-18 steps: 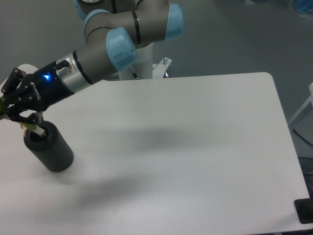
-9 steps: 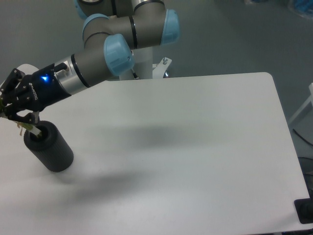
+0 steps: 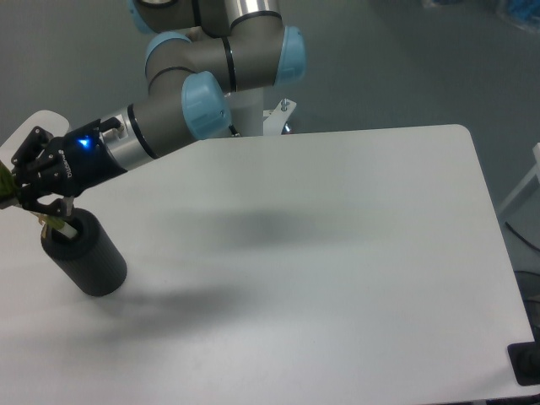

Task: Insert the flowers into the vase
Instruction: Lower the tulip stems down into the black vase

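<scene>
The black cylindrical vase [image 3: 88, 256] stands upright on the white table [image 3: 337, 253] near its left edge. My gripper [image 3: 20, 183] hovers just above and to the left of the vase's top, shut on the green stems of the flowers [image 3: 48, 221]. The pale stem ends reach down to the rim of the vase's hole. Only a bit of green leaf shows at the left border of the view. The red buds are out of view past that border.
The arm stretches from its base [image 3: 253, 110] behind the table's far edge down-left to the vase. A small dark object [image 3: 527, 364] sits at the table's front right corner.
The gripper has shifted slightly to the right with the stems, and the wrist has turned a little. The stem ends stay at the vase's opening. The vase has not moved.
</scene>
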### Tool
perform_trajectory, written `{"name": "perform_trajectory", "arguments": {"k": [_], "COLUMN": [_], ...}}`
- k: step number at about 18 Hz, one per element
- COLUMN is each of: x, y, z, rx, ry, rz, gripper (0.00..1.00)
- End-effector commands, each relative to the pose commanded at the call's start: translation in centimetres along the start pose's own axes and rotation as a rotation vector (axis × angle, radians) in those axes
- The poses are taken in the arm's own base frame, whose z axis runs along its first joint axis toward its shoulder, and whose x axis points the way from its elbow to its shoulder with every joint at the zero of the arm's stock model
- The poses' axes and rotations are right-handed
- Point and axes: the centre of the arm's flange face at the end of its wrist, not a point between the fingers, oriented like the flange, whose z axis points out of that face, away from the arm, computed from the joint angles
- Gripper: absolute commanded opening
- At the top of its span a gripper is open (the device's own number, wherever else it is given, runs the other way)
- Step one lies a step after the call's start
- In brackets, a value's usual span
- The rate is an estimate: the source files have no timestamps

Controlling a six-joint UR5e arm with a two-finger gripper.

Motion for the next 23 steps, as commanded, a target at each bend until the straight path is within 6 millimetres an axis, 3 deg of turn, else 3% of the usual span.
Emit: {"name": "perform_trajectory", "arguments": {"k": [10,15,19,23], "x": [-1.3,-1.4,-1.0,-1.4], "y": [4.5,7.9,9.6,10.0], "z": [1.9,2.5,2.3,1.5], "rx": [-0.013,-0.018,-0.020,-0.018], "ry": [0.031,0.045,0.044,0.027], "rz": [0.029,0.055,0.049,0.044], "gripper": [0.12,0.16,0.25,0.44]}}
